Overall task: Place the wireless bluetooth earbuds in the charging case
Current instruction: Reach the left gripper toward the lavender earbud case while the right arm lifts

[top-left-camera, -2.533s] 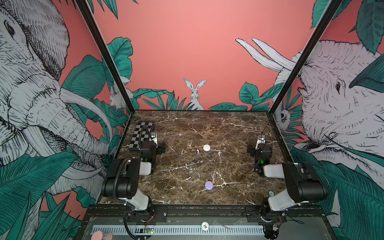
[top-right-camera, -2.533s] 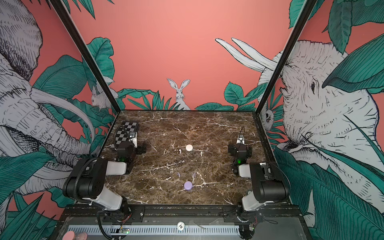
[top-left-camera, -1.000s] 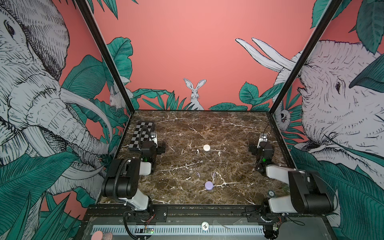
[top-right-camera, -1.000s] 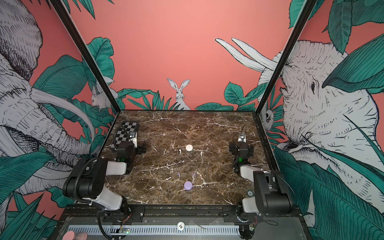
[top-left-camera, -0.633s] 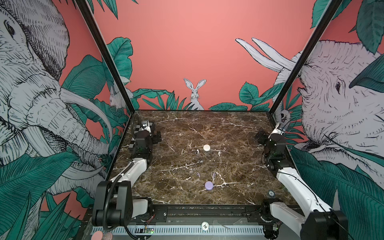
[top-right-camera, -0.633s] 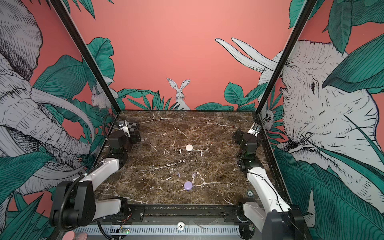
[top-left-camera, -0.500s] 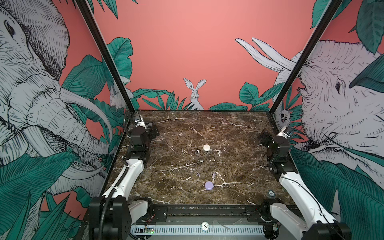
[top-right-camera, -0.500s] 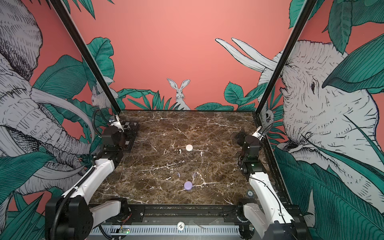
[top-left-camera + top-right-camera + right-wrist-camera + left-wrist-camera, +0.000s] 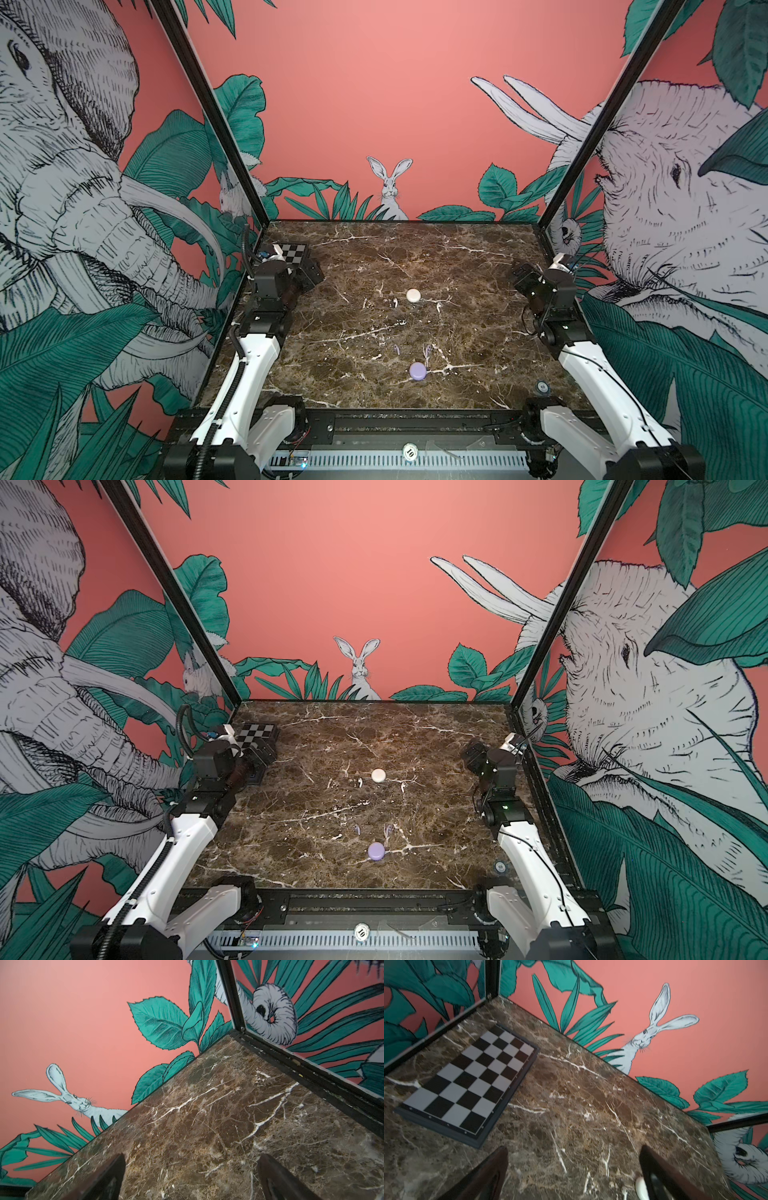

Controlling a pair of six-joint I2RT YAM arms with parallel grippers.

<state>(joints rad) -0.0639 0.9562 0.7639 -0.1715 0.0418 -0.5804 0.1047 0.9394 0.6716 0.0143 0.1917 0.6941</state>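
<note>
Earbuds (image 9: 427, 352) scattered beside round cases (image 9: 417, 371); chessboard (image 9: 293, 252) lies well apart.

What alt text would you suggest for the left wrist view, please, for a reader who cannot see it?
The left hand, open and empty, hovers over a brown marble table; a white case and a white earbud peek out beside one finger. A chessboard lies near the corner, below a coral wall with a painted rabbit.

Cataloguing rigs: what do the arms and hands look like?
Both the left arm and right arm have white shells and black joints. A black ribbed conduit follows the left one, a thin black cable the right. Hand fingers are dark and tapered.
</note>
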